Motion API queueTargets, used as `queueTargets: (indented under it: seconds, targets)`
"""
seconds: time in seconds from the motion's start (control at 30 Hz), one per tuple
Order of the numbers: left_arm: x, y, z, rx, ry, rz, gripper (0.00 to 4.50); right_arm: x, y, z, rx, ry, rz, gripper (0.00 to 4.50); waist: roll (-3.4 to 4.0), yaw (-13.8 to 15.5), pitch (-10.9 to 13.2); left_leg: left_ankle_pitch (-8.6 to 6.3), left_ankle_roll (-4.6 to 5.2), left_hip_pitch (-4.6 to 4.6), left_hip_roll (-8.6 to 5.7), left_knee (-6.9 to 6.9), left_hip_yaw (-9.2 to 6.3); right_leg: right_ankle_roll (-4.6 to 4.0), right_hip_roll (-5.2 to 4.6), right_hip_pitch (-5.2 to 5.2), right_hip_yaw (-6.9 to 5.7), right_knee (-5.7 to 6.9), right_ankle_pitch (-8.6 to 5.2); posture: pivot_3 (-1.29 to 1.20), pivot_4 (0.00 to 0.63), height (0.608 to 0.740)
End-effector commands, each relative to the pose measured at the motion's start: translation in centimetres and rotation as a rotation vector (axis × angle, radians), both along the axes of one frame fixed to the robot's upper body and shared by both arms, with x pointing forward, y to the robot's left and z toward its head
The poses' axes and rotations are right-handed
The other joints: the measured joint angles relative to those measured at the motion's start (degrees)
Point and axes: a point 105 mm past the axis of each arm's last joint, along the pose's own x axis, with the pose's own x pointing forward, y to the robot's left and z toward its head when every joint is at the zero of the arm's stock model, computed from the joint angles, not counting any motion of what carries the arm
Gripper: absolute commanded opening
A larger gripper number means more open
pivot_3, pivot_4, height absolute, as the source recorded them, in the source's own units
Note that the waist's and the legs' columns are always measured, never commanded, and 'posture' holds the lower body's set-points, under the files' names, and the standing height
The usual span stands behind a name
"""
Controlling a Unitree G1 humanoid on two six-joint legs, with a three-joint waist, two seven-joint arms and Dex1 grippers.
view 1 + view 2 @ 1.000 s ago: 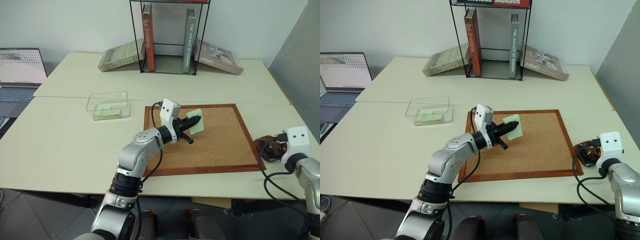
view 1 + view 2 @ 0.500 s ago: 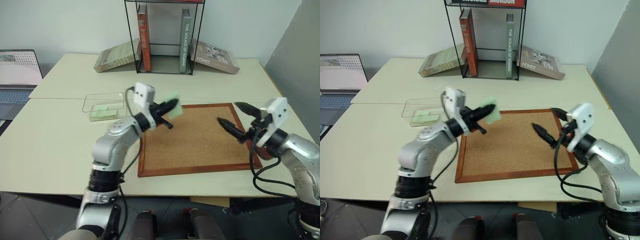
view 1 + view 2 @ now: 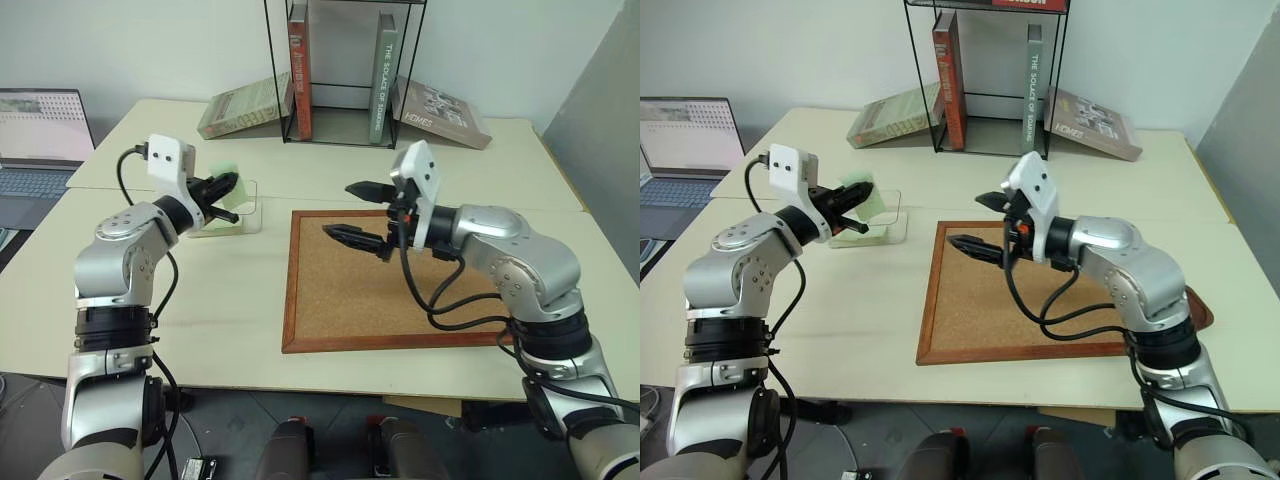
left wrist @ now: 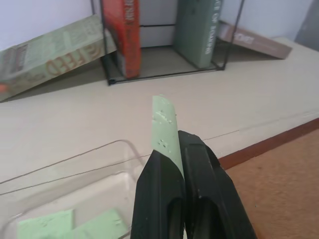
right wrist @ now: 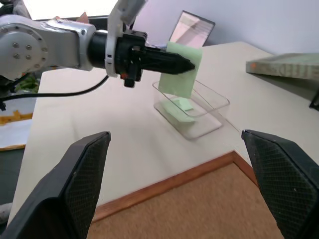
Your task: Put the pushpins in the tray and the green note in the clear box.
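Note:
My left gripper is shut on the green note, a pale green slip held upright just above the clear box. The left wrist view shows the green note pinched between the black fingers, with other green slips lying in the clear box. My right gripper hovers open over the left part of the cork board, its jaws wide apart and nothing between them. A reddish-brown edge of the tray peeks out behind my right forearm. The pushpins are hidden.
A black wire book rack with upright books stands at the back of the table. Books lean against it on both sides. A laptop sits at the far left. A table seam runs just behind the box.
My left arm swung left and carried the green note from over the cork board to above the clear box. My right arm rose from the tray and swung left over the board.

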Motion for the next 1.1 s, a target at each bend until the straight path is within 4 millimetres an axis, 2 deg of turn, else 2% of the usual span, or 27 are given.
queueTargets:
  seconds: [0.03, 0.13, 0.33, 0.53, 0.7, 1.1]
  targets:
    - [1.1, 2.0, 1.3, 0.026, -0.056, 0.076, 0.00, 0.5, 0.2, 0.0, -0.012, -0.031, -0.034, 4.47, -0.01, 0.02, 0.01, 0.00, 0.00, -0.02, -0.02, 0.01, 0.02, -0.05, -0.02, -0.01, 0.01, 0.00, 0.04, 0.00, 0.150, 0.740]
    - [2.2, 3.1, 1.2, 0.021, -0.053, 0.126, 0.00, 0.3, 0.5, -0.8, -0.039, -0.015, -0.028, 4.47, -0.02, 0.01, 0.01, 0.00, 0.00, -0.17, -0.05, 0.06, 0.03, -0.19, -0.06, -0.17, 0.01, 0.02, 0.14, 0.00, 0.150, 0.740]
    - [3.7, 3.3, -0.4, 0.049, 0.004, 0.135, 0.00, -0.6, 0.7, -2.0, -0.106, -0.001, 0.012, 4.47, -0.04, -0.34, 0.02, 0.01, -0.01, -0.63, -0.03, 0.12, 0.03, -0.22, -0.02, -0.67, -0.03, 0.21, 0.16, 0.00, 0.150, 0.740]
    - [4.3, 3.1, -1.0, 0.090, 0.029, 0.125, 0.00, -0.6, 0.7, -2.1, -0.113, -0.002, 0.006, 4.47, -0.07, -0.41, 0.03, 0.01, 0.00, -0.63, -0.04, 0.12, 0.08, -0.22, -0.02, -0.68, -0.06, 0.24, 0.16, 0.00, 0.150, 0.740]
    - [4.4, 3.4, -1.2, 0.128, 0.037, 0.147, 0.80, -0.6, 0.7, -2.1, -0.105, 0.001, -0.004, 4.50, -0.07, -0.41, 0.04, 0.01, 0.00, -0.62, -0.03, 0.13, 0.07, -0.22, -0.01, -0.70, -0.07, 0.35, 0.16, 0.00, 0.150, 0.740]
    - [4.4, 3.4, -1.3, 0.197, 0.040, 0.148, 3.35, -0.4, 0.6, -1.9, -0.090, 0.001, -0.018, 4.50, -0.08, -0.44, 0.04, 0.01, -0.01, -0.58, -0.04, 0.25, 0.09, -0.22, -0.01, -0.78, -0.06, 0.69, 0.16, 0.00, 0.150, 0.740]
